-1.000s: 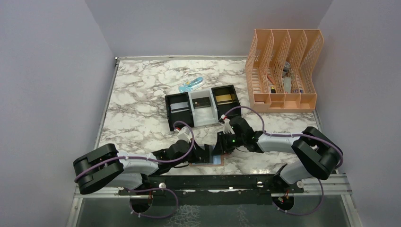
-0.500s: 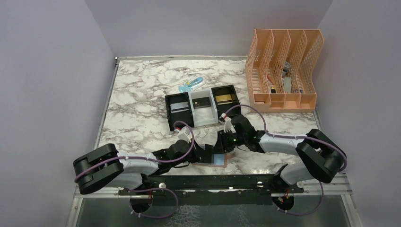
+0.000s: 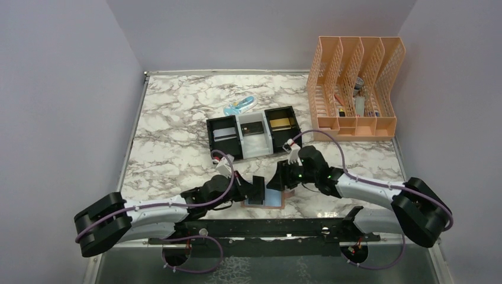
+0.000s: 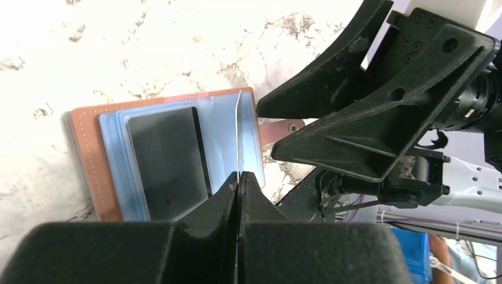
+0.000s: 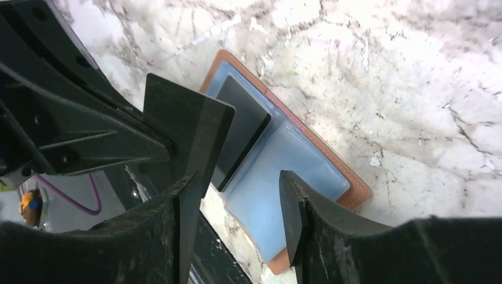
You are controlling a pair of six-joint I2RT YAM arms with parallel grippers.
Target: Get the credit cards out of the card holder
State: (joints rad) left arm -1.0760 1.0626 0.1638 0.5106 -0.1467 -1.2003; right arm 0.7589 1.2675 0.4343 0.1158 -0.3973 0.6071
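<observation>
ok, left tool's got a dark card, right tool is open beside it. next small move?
I'd lift the left tool slightly, taking its dark card up and away from the card holder. It's shut on the card, the right tool stands open holding nothing, and another dark card sits in the pocket.

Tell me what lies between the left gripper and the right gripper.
A dark card, pinched by the left gripper, juts out there, above the open card holder; the right wrist view shows it.
</observation>
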